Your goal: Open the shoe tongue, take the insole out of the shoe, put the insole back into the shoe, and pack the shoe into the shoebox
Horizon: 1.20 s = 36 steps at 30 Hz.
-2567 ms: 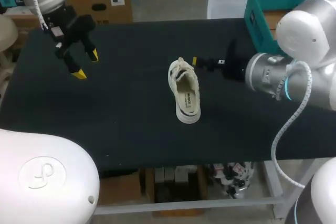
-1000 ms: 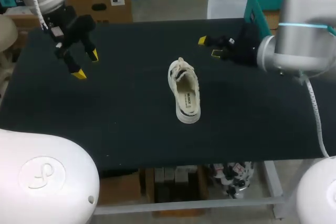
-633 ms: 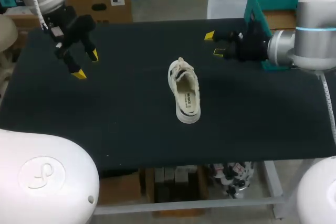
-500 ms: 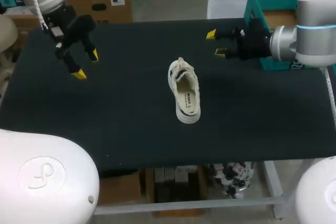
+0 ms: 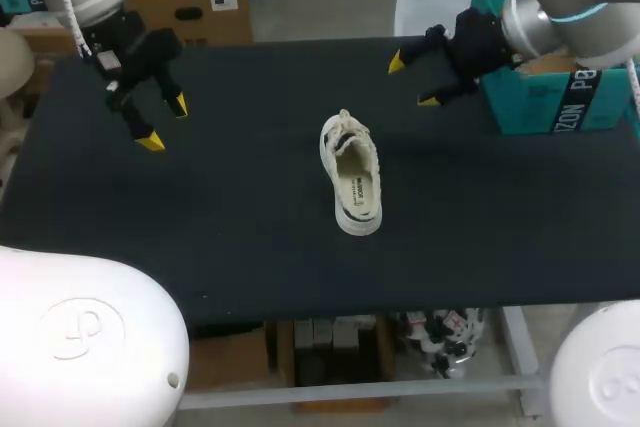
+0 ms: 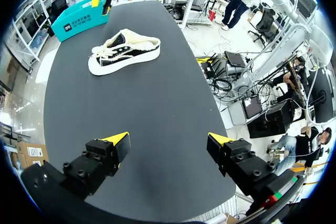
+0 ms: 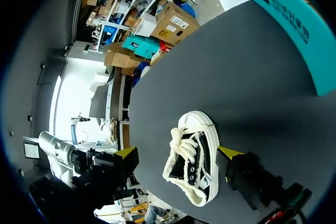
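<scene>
Shoe (image 5: 352, 175): white, laced, laid sole-down at the middle of the surface (image 5: 230, 237), held by nothing.
Shoebox (image 5: 545, 97): teal, set at the far right edge.
Left hand (image 5: 164, 123): spread wide, empty, far left.
Right hand (image 5: 412, 82): spread wide, empty, beside the shoebox.

table (image 5: 250, 247): carries the shoe and the shoebox
shoe (image 5: 351, 175): on the table, about mid-table, lying lengthwise far to near; laced end at the far side, heel end at the near side
shoebox (image 5: 545, 97): on the table's far right corner, well apart from the shoe, to the shoe's far right
left gripper (image 5: 163, 122): over the table's far left part, well left of the shoe, touching nothing
right gripper (image 5: 412, 81): over the table's far side, just left of the shoebox, to the far right of the shoe, touching nothing
</scene>
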### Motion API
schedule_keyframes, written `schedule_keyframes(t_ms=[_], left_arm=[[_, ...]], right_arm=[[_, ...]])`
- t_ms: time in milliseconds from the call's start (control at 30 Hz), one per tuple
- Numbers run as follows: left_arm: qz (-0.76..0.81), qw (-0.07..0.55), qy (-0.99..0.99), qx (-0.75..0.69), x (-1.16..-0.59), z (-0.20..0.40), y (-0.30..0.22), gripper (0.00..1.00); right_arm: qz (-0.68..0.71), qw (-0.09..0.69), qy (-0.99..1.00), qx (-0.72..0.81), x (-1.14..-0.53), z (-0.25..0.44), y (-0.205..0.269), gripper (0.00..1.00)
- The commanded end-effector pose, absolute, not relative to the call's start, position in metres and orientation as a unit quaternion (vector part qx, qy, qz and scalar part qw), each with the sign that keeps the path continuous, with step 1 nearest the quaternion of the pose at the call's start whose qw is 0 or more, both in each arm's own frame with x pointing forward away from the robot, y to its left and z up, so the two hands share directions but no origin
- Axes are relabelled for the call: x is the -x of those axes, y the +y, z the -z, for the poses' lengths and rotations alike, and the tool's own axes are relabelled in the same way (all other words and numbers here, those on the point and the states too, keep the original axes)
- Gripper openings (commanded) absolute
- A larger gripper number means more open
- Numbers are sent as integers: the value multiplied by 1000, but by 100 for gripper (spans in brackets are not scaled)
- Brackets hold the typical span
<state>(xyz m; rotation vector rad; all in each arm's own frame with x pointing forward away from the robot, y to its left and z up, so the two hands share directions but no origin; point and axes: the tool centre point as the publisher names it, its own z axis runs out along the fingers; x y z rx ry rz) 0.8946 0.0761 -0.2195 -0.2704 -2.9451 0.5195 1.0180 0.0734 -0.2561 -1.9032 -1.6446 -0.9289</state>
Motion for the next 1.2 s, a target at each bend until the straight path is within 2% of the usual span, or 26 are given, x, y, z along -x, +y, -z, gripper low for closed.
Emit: schedule_keyframes(t_ms=[33, 433, 667, 900, 1200], left_arm=[[-172, 71, -978, 90, -895, 219, 76, 100], [-172, 71, -978, 90, -895, 219, 76, 100], [-172, 71, -978, 90, -895, 219, 76, 100], [-172, 71, -978, 90, -895, 219, 76, 100], [-172, 71, -978, 90, -895, 219, 76, 100]], right_arm=[[120, 280, -663, 684, -1024, 254, 69, 100], [69, 108, -641, 756, -1008, 268, 63, 100], [140, 5, -640, 755, -990, 268, 65, 100], [235, -35, -632, 738, -970, 273, 65, 100], [286, -74, -641, 708, -944, 281, 71, 100]])
